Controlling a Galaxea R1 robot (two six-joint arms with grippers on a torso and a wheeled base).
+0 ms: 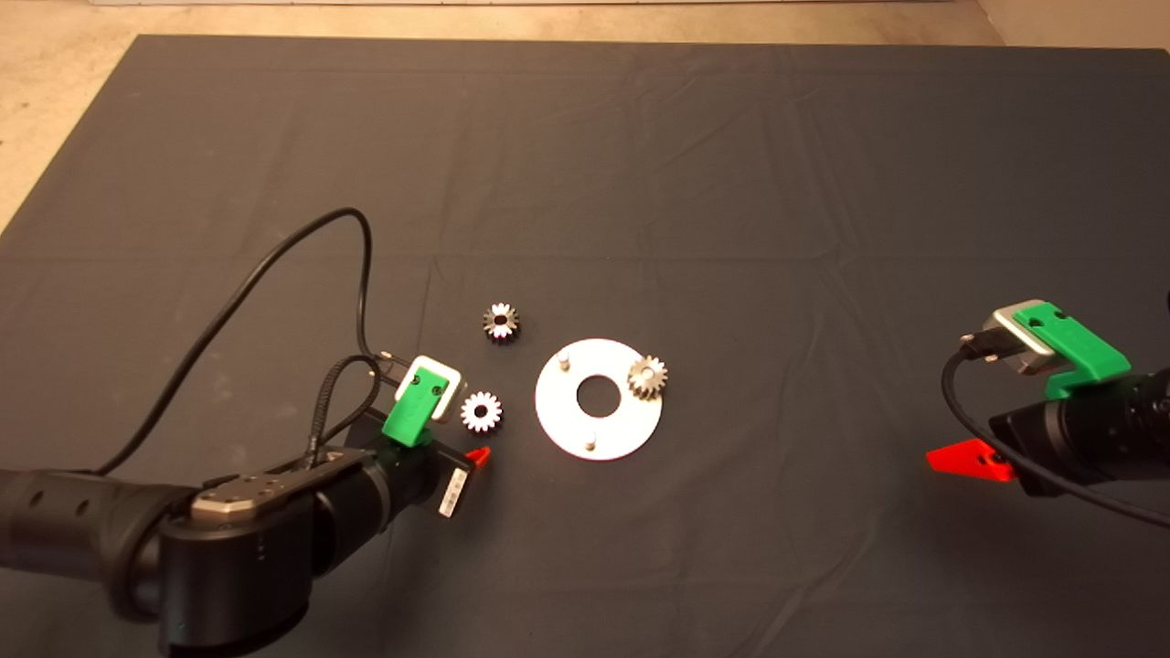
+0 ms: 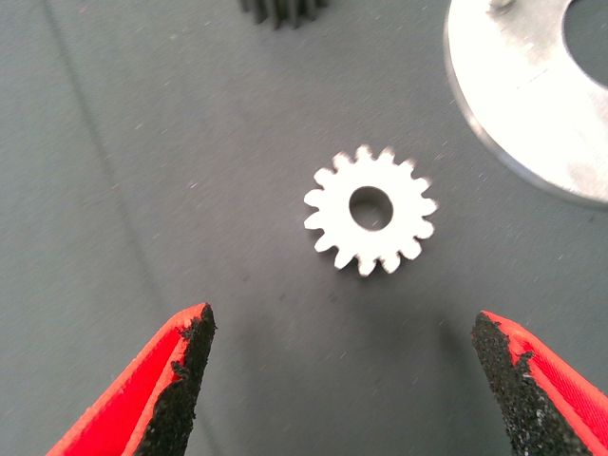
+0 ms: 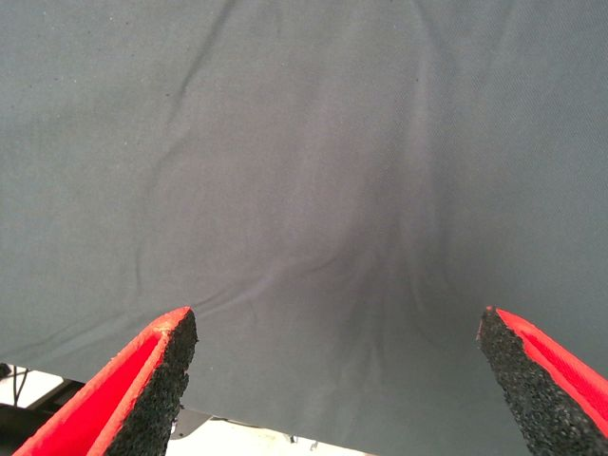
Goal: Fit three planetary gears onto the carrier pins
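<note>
While L gripper gapes, far gear cut off

One gear on disc, two gears left of it

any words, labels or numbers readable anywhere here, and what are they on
No readable text in any view.
White sticker on the left gripper, beside its red fingers: carries dark print, too small to read.
Gears, white disc and mat: no markings visible.
Right hand, open over bare mat: no label visible.
</note>
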